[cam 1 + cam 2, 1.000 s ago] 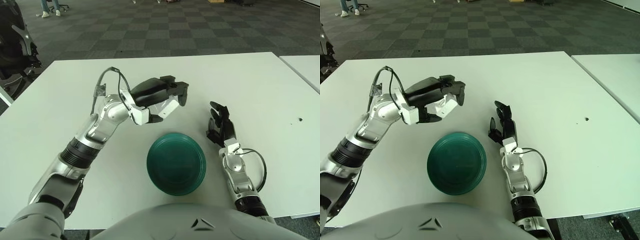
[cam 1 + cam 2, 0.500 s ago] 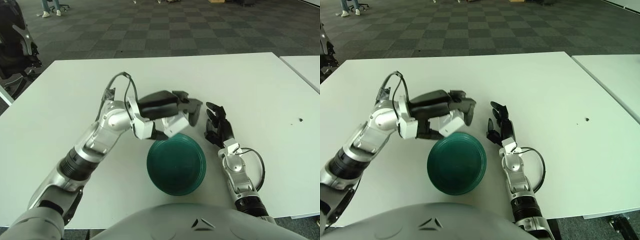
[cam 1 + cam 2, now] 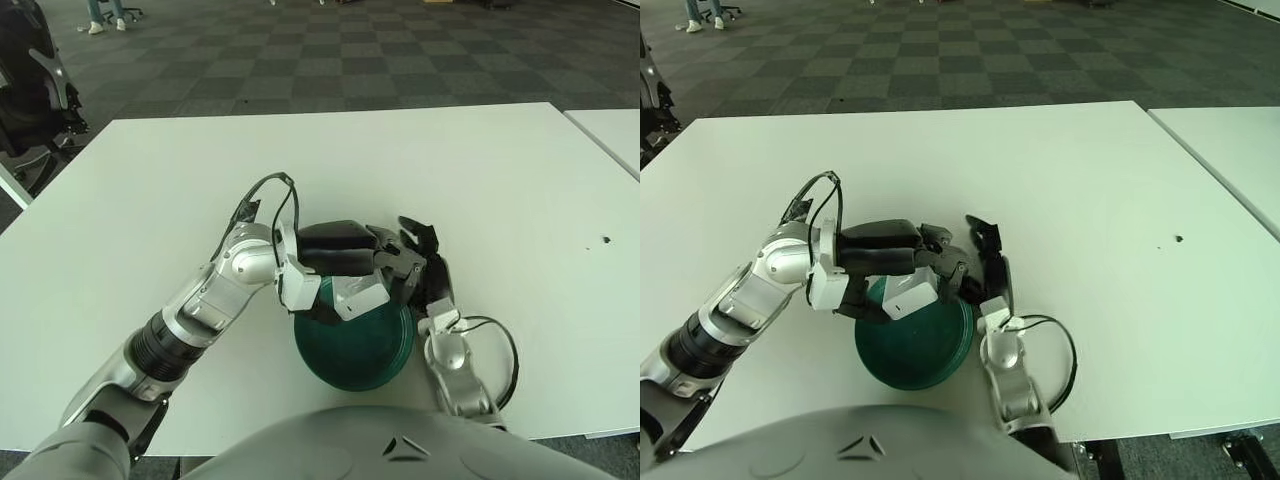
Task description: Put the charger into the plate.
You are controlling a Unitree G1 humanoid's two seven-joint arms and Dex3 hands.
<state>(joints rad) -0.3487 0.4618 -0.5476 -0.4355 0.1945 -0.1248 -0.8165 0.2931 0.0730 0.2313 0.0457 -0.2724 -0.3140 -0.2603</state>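
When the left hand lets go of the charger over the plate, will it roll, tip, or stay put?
Likely stays put: the charger looks like a boxy white block with flat faces, nothing to roll on. It seems rigid, keeping its shape in the left hand. The green plate looks shallow and smooth, so the charger may slide a bit. The right hand sits beside the plate's right edge.
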